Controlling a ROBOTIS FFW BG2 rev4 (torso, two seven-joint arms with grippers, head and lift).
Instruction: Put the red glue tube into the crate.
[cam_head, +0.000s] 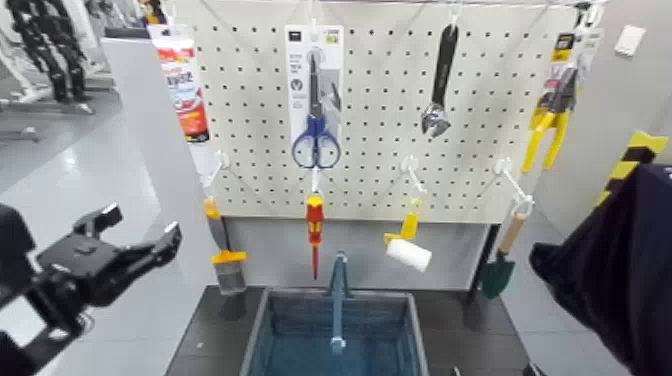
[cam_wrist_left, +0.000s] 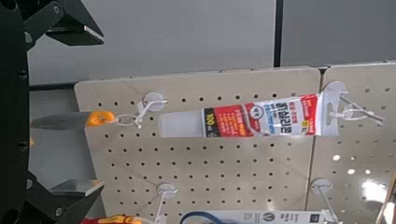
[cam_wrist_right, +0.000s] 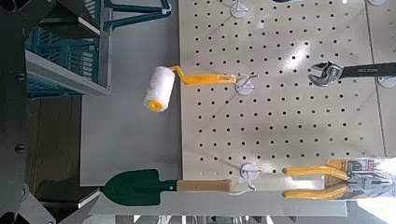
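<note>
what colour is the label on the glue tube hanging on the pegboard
Red and white with printed text, on the cylindrical red glue tube; the left wrist view shows it best.

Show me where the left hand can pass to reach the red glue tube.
Bare floor and wall lie left of the pegboard, between the open left hand and the red glue tube at its top-left corner. It is crowded rightward: scissors, screwdriver, and crate below.

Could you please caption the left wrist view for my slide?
Open left pincer faces the red glue tube hanging on the pegboard.
</note>
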